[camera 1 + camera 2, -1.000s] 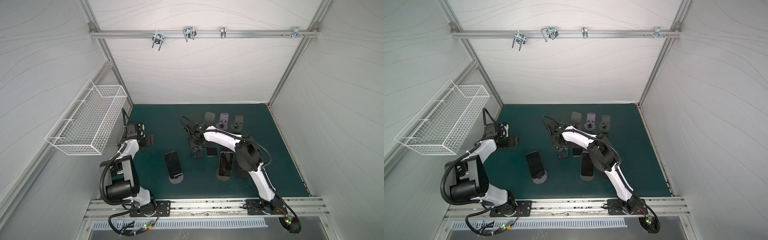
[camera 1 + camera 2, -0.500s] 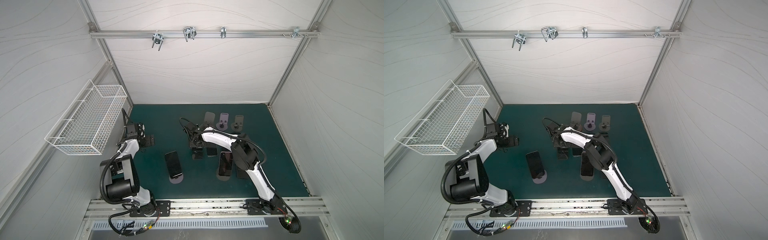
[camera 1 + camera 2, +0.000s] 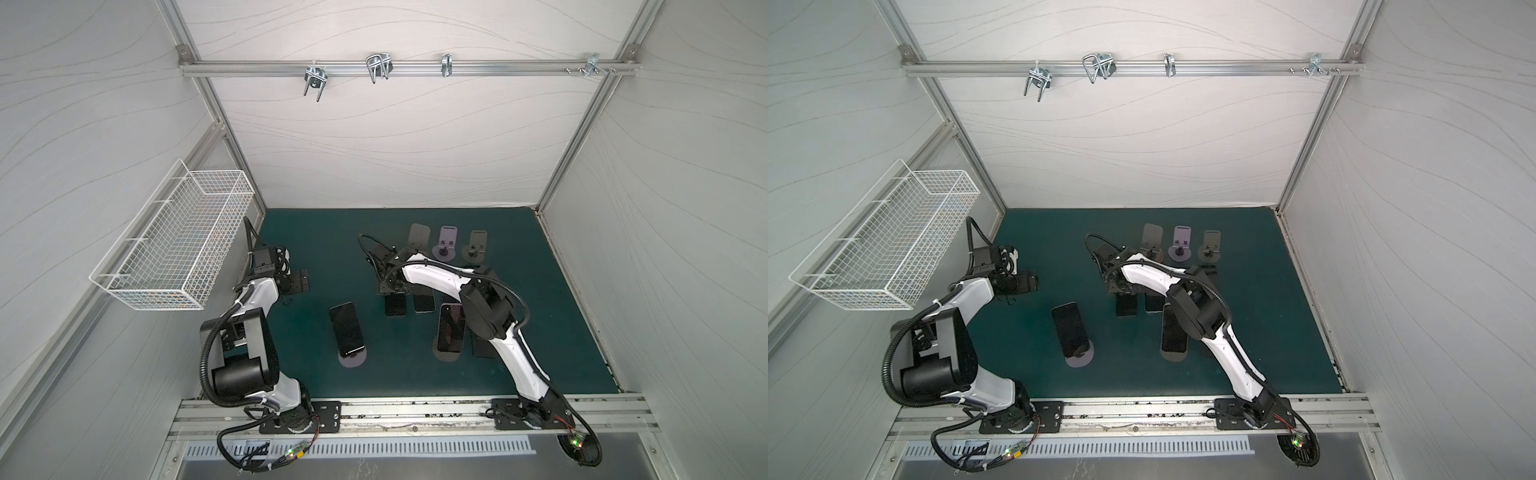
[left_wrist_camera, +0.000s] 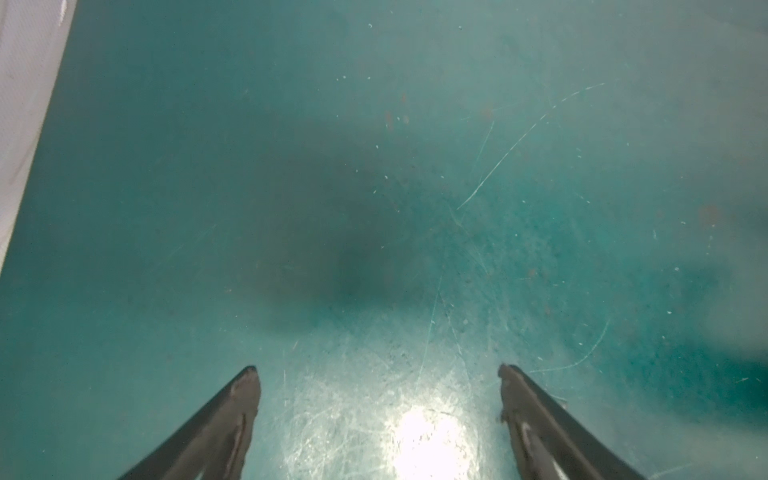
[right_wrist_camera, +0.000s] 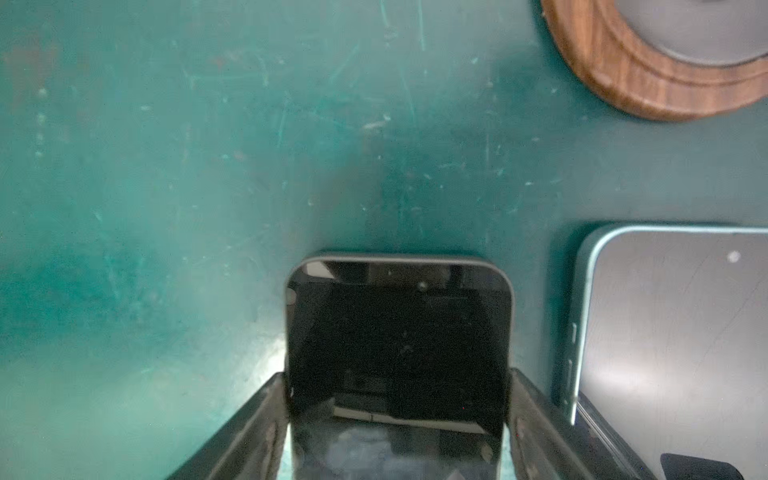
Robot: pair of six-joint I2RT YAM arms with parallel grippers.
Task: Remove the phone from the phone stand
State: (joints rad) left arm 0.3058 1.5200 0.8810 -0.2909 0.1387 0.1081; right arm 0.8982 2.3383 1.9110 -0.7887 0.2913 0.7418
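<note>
Right wrist view showed my right tool (image 5: 397, 376) straddling a dark phone (image 5: 399, 328) that lay flat on the green bench (image 5: 166, 166), one finger at each long edge; I could not tell whether they pressed it or stood just clear. Close beside it lay a teal-edged phone (image 5: 673, 332), with a round wooden stand base (image 5: 615, 79) near. Left wrist view showed my left tool (image 4: 376, 370) spread wide over the bench, grasping nothing.

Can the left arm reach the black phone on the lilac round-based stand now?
Probably yes: the left gripper is open and only bare green mat lies between it and the black phone.
</note>
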